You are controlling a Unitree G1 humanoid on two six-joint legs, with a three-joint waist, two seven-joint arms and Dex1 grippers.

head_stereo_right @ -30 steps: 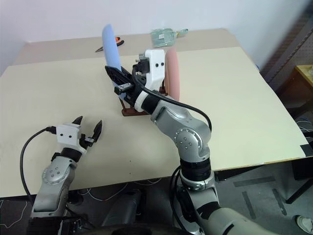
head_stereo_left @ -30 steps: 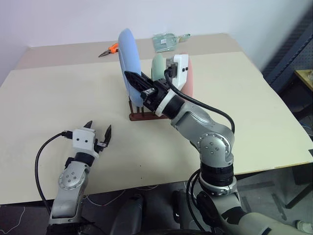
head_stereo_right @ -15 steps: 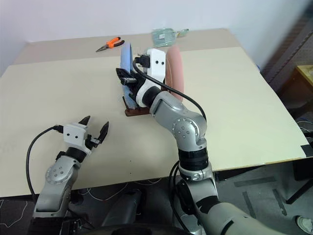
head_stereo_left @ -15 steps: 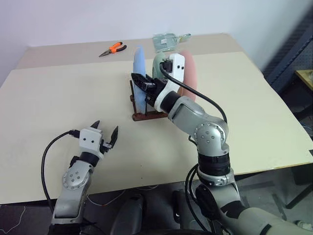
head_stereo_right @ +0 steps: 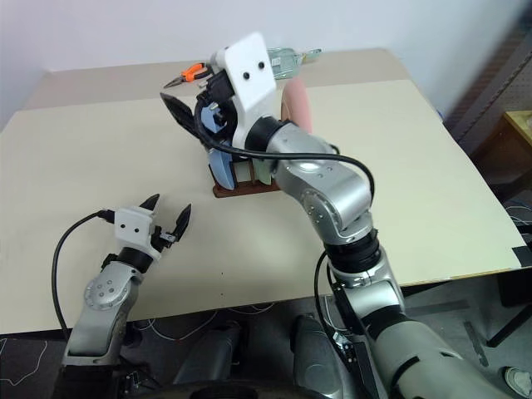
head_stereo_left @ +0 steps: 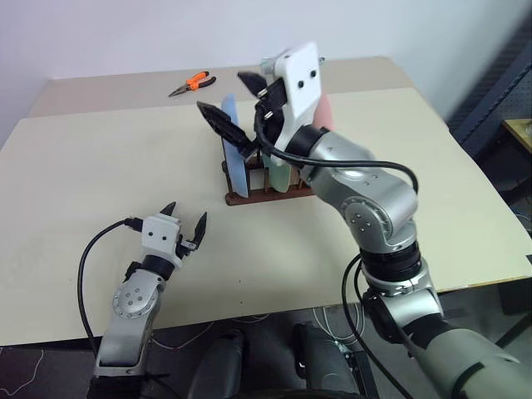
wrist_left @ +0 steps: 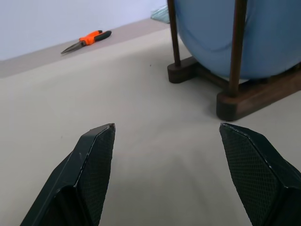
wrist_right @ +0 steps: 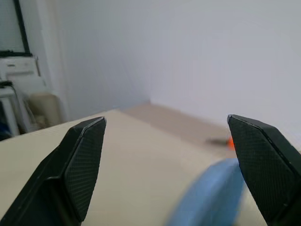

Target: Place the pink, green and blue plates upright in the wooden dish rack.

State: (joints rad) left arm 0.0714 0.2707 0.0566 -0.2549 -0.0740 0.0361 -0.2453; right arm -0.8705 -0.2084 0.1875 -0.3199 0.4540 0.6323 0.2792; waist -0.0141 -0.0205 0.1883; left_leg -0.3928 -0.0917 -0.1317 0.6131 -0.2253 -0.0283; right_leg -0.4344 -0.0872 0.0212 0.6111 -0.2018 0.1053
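Observation:
The wooden dish rack (head_stereo_left: pixel 270 197) stands mid-table with all three plates upright in it. At its left end is the blue plate (head_stereo_left: pixel 235 158), then the green plate (head_stereo_left: pixel 277 172), and the pink plate (head_stereo_left: pixel 326 114) on the far right. My right gripper (head_stereo_left: pixel 236 103) hovers just above the blue plate's rim, open, with nothing between its fingers; in the right wrist view the blue plate (wrist_right: pixel 211 197) lies below them. Near the front edge my left gripper (head_stereo_left: pixel 184 220) is open and empty, pointing at the rack (wrist_left: pixel 235 101) and the blue plate (wrist_left: pixel 221 37).
Orange-handled pliers (head_stereo_left: pixel 193 82) lie at the back left of the table. A clear plastic packet (head_stereo_right: pixel 287 56) sits at the back behind the rack. Bare tabletop spreads to the left and right of the rack.
The blue plate went from tilted in my right gripper down into the rack's left slot. That gripper then opened, let go and rose above the plate. The left gripper barely moved.

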